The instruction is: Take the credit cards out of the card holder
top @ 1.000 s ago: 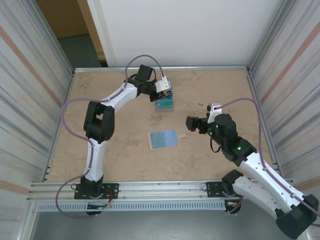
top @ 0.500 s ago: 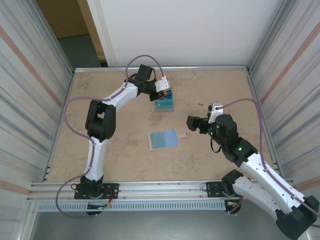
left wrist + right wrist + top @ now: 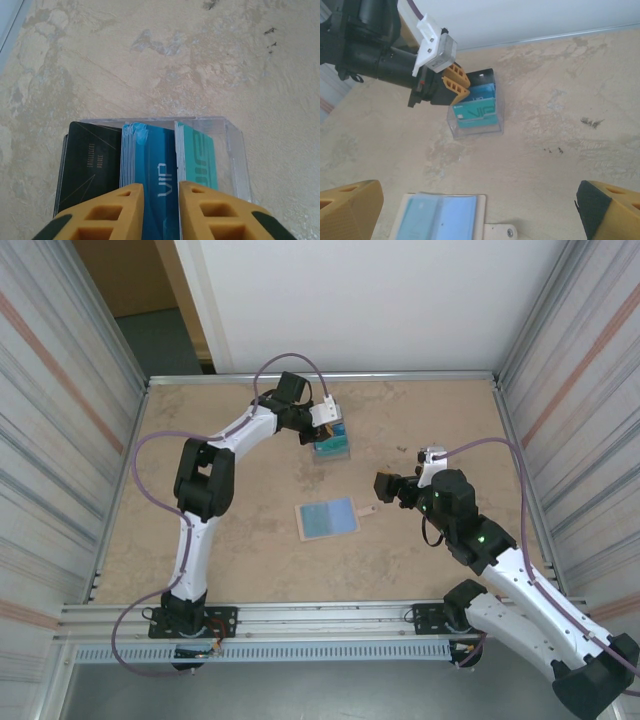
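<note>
Surface (image 3: 260, 570): mottled tan, matt and stone-like, with a few dark specks.

Card holder (image 3: 328, 518): a flat, soft-looking rectangle that lies open on the middle of the surface, pale blue lining up, with a cream-tan border. A small tan tab with a snap dot sits at one short end. In the top view its long axis runs left to right, slightly tilted, and the tab end points toward the right arm.

Credit cards (image 3: 155, 170): thin, glossy plastic rectangles, packed side by side in a clear box (image 3: 235, 150) that sits well beyond the holder, toward the far wall. We note a black card with fine gold lines, then blue ones marked "VIP", then teal. Their long edges run in line with the left gripper's fingers.

Left gripper (image 3: 161, 189): its hollow-ribbed orange fingers stand a narrow gap apart, directly over the blue stack. We cannot tell whether the pads touch a card.

Right gripper (image 3: 479, 192): its orange and black fingers are spread wide with nothing between them. It hovers near the holder's tab.
</note>
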